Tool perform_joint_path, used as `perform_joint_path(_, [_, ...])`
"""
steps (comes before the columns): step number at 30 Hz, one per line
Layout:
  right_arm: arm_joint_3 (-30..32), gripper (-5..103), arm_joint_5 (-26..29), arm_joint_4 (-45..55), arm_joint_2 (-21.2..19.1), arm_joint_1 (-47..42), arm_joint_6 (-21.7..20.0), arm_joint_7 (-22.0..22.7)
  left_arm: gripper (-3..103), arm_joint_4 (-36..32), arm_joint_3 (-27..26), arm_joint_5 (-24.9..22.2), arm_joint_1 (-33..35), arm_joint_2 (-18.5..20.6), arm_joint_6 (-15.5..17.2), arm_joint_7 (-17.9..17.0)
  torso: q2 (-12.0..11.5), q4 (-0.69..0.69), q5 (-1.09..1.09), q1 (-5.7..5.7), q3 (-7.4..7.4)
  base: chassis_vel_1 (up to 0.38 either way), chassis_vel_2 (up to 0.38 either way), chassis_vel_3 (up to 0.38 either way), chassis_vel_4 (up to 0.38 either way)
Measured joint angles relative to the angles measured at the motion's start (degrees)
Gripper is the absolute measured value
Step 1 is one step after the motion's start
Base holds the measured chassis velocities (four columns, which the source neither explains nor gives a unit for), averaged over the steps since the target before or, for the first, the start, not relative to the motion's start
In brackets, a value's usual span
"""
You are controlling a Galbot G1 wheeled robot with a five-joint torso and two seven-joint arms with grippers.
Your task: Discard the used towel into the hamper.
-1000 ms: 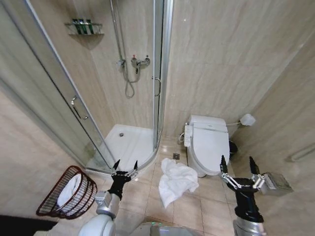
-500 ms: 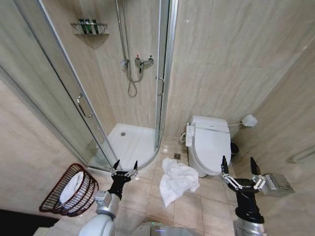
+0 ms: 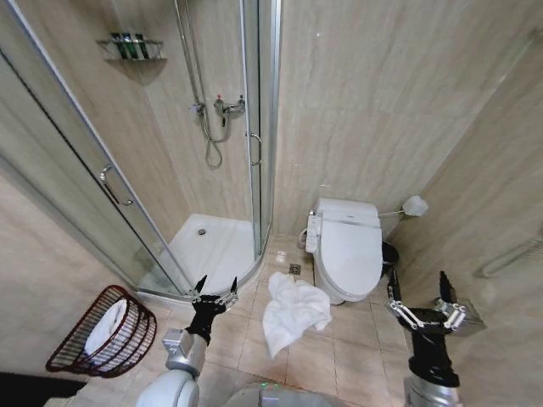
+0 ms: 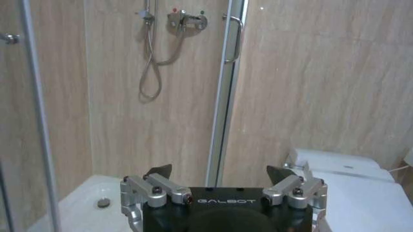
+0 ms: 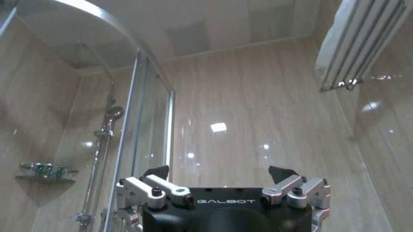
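White towel: the towel (image 3: 293, 312) lies crumpled on the tiled floor (image 3: 331, 360), ahead of and between the 2 grippers, just beside the toilet (image 3: 346, 248) base and not held by anything.
Left gripper: the left gripper (image 3: 215, 288) is raised at the robot's left front with its fingers spread and nothing between them; the towel sits to its right, near but apart.
Right gripper: the right gripper (image 3: 420, 298) is raised at the robot's right front, fingers apart and empty; the towel is to its left, well apart, with the toilet ahead of it.
Hamper: the hamper (image 3: 102, 331), dark-red wire, leans tilted on the floor to the left of the left gripper, well apart from the towel; some white cloth already lies inside it.
Change: against the view 0.5 s ago the whole scene has shifted, with the shower cabin (image 3: 204, 246), toilet and hamper all sitting further left and the right gripper further right in the frame. This reads as a camera or body turn, not as movement of the objects. Towel shape and both grippers' opening match the earlier view.
Meaning for task: judged as repositioning only; no grasp has begun and the towel is not yet picked up.
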Motion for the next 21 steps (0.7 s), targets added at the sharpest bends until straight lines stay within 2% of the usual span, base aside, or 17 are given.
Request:
perform_joint_path(4, [0.98,100,-1.03,-0.24,0.12,0.45,0.78,-0.22,99,0.00,-0.01,0.00,0.00,0.03,0.00,0.00,-0.13,0.00,0.00,-0.06,-0.08,0.012,0.008,-0.013,-0.004])
perform_joint_path(8, [1.66,100,-1.82,-0.48,0.07,0.76,0.67,-0.07,99,0.00,-0.01,0.00,0.00,0.02,0.00,-0.01,-1.20,0.00,0.02,-0.56,-0.63,0.000,0.000,0.000,0.000])
perform_joint_path(21, [2.83,100,-3.74,-0.29,-0.42,1.79,-1.27,3.12,99,0.00,-0.01,0.00,0.00,0.01,0.00,-0.01,-6.72,0.00,0.02,-3.10,-3.61,0.000,0.000,0.000,0.000])
